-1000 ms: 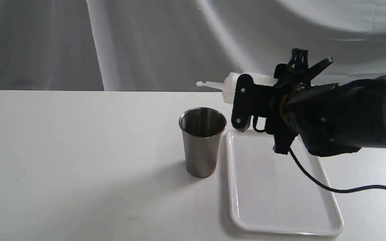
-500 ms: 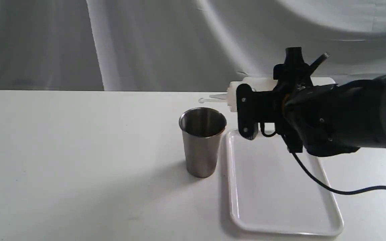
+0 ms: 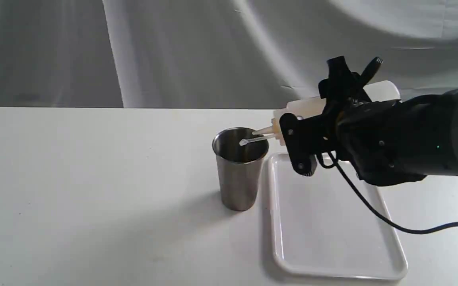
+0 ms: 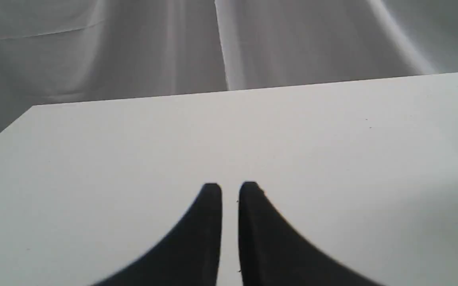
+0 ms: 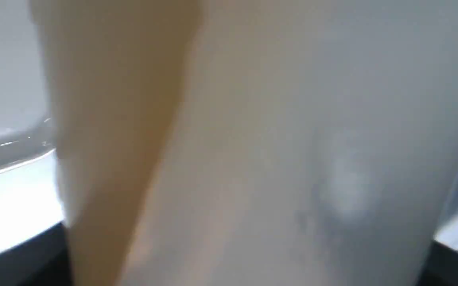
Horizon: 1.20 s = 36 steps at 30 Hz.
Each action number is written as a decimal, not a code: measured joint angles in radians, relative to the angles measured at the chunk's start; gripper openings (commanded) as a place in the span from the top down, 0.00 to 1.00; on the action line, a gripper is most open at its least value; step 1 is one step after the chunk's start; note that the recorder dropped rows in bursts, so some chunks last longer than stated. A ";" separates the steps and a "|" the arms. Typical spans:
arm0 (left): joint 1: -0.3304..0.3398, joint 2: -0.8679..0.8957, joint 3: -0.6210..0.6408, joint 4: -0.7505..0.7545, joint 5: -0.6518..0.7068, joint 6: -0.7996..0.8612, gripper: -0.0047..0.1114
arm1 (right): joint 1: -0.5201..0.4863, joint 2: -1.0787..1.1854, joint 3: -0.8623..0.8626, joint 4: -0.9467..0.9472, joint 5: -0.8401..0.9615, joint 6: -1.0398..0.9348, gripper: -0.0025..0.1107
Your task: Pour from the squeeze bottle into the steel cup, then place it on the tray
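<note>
— Exterior view first: where is the squeeze bottle (image 3: 308, 106)?

— Held in the air at about two o'clock from the steel cup (image 3: 239, 174). It is tipped well over, base up toward two o'clock and nozzle (image 3: 262, 130) down toward eight. The nozzle tip sits over the cup's mouth, a little toward two o'clock from its middle, and the small tethered cap (image 3: 249, 140) dangles just inside the opening.

— Who has hold of it?

— The right end effector (image 3: 294, 127). It is clamped across the bottle's body near the shoulder. In the right wrist view the bottle (image 5: 292, 139) fills nearly everything, blurred, with a tan band along one side.

— Is anything pouring?

— I cannot tell, since no stream shows.

— And the cup and tray?

— The cup stands upright on the white tabletop (image 3: 94, 178). The tray (image 3: 332, 222) lies flat just beside it, from three to five o'clock. A black cable (image 3: 372, 210) hangs from the arm across the tray's far side.

— The other arm?

— It shows only in the left wrist view. The left end effector (image 4: 230, 190) hovers over bare tabletop, fingers drawn almost together with a slim gap, gripping nothing.
</note>
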 measured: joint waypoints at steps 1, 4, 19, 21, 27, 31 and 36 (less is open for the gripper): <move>0.000 0.000 0.000 0.000 0.000 0.000 0.89 | 0.000 0.000 0.000 0.000 0.000 -0.007 0.98; 0.000 0.000 0.000 0.000 0.000 0.000 0.89 | 0.000 0.000 0.000 0.000 0.000 -0.028 0.98; 0.000 0.000 0.000 0.000 0.000 0.000 0.89 | 0.019 0.002 -0.071 -0.002 0.029 -0.153 0.98; 0.000 0.000 0.000 0.000 0.000 0.000 0.89 | 0.020 0.002 -0.071 -0.002 0.034 -0.176 0.98; 0.000 0.000 0.000 0.000 0.000 0.000 0.89 | 0.020 0.002 -0.071 -0.002 0.050 -0.226 0.98; 0.000 0.000 0.000 0.000 0.000 0.000 0.89 | 0.020 0.002 -0.071 -0.002 0.052 -0.253 0.98; 0.000 0.000 0.000 0.000 0.000 0.000 0.89 | 0.020 0.002 -0.071 -0.002 0.053 -0.265 0.98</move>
